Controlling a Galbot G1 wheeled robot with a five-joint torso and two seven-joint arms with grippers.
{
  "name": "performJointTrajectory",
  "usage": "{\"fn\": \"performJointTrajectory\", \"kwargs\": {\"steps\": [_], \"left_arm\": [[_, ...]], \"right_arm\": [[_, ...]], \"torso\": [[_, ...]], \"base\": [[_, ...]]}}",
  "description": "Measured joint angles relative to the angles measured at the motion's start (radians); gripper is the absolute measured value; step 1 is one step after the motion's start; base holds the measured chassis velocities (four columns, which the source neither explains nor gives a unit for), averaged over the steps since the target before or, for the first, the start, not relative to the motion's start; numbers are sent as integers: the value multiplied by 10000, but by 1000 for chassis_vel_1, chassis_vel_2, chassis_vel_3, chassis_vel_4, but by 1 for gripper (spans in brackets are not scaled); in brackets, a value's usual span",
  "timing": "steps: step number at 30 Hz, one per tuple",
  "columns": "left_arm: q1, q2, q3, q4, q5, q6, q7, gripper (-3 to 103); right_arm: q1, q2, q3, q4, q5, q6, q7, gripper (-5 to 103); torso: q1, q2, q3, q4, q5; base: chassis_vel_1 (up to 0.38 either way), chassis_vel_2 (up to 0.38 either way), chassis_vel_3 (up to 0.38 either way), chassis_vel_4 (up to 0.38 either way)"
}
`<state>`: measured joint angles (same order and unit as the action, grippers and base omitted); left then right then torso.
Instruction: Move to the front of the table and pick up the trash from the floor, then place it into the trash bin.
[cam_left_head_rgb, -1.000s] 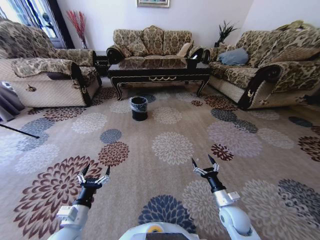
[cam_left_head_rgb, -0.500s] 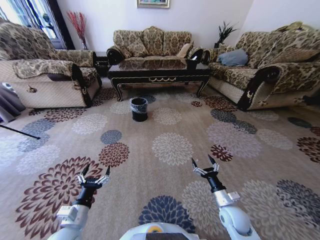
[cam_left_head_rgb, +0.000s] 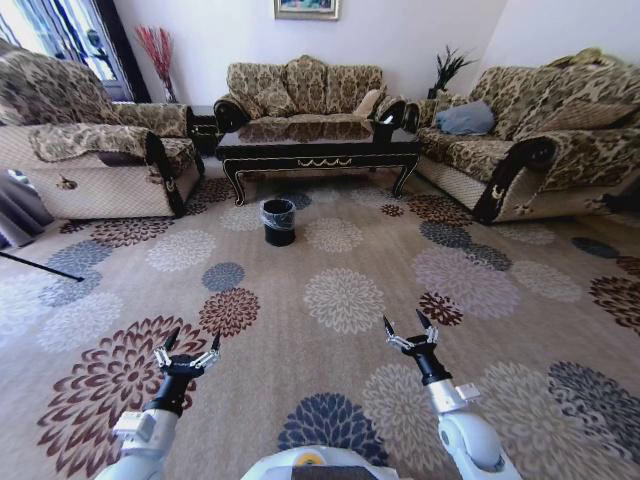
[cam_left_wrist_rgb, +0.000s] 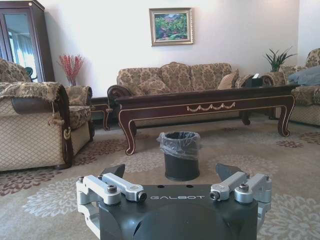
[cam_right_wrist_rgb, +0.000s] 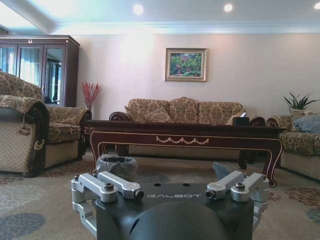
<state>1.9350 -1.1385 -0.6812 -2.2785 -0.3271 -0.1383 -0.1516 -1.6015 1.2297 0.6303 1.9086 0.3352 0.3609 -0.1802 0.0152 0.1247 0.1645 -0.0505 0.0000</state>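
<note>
The dark glossy table (cam_left_head_rgb: 318, 148) with gold trim stands far ahead across the patterned carpet floor (cam_left_head_rgb: 345, 298). The small black trash bin (cam_left_head_rgb: 278, 221) with a plastic liner stands on the carpet just in front of it. The wrist views show the table (cam_left_wrist_rgb: 210, 100) (cam_right_wrist_rgb: 182, 135) and the bin (cam_left_wrist_rgb: 180, 156) (cam_right_wrist_rgb: 116, 165) from low down. The trash is out of view. My left gripper (cam_left_head_rgb: 193, 338) and right gripper (cam_left_head_rgb: 403, 320) hover low over the carpet close to me, both open and empty, well short of the bin.
A patterned armchair (cam_left_head_rgb: 90, 150) is at the left, a sofa (cam_left_head_rgb: 305, 85) behind the table, another sofa (cam_left_head_rgb: 540, 140) at the right. A black tissue box (cam_left_head_rgb: 385, 128) sits on the table. A thin dark rod (cam_left_head_rgb: 35, 262) lies at the left edge. Open carpet stretches up to the bin.
The whole head view has shifted slightly, with table and bin a little lower in the picture, so the camera has moved. Both arms keep the same pose, grippers still open.
</note>
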Motion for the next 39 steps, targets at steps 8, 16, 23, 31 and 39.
{"fn": "performJointTrajectory", "kwargs": {"steps": [8,16,23,31,39], "left_arm": [[0,0,0,0,0,0,0,100],[0,0,0,0,0,0,0,100],[0,0,0,0,0,0,0,100],[0,0,0,0,0,0,0,100],[0,0,0,0,0,0,0,100]], "right_arm": [[0,0,0,0,0,0,0,100],[-1,0,0,0,0,0,0,100],[0,0,0,0,0,0,0,100],[0,0,0,0,0,0,0,100],[-1,0,0,0,0,0,0,100]], "torso": [[73,315,243,0,0],[132,619,489,0,0],[228,922,693,0,1],[327,1253,924,0,0],[413,1575,1164,0,0]], "base": [[0,0,0,0],[0,0,0,0],[0,0,0,0],[0,0,0,0],[0,0,0,0]]}}
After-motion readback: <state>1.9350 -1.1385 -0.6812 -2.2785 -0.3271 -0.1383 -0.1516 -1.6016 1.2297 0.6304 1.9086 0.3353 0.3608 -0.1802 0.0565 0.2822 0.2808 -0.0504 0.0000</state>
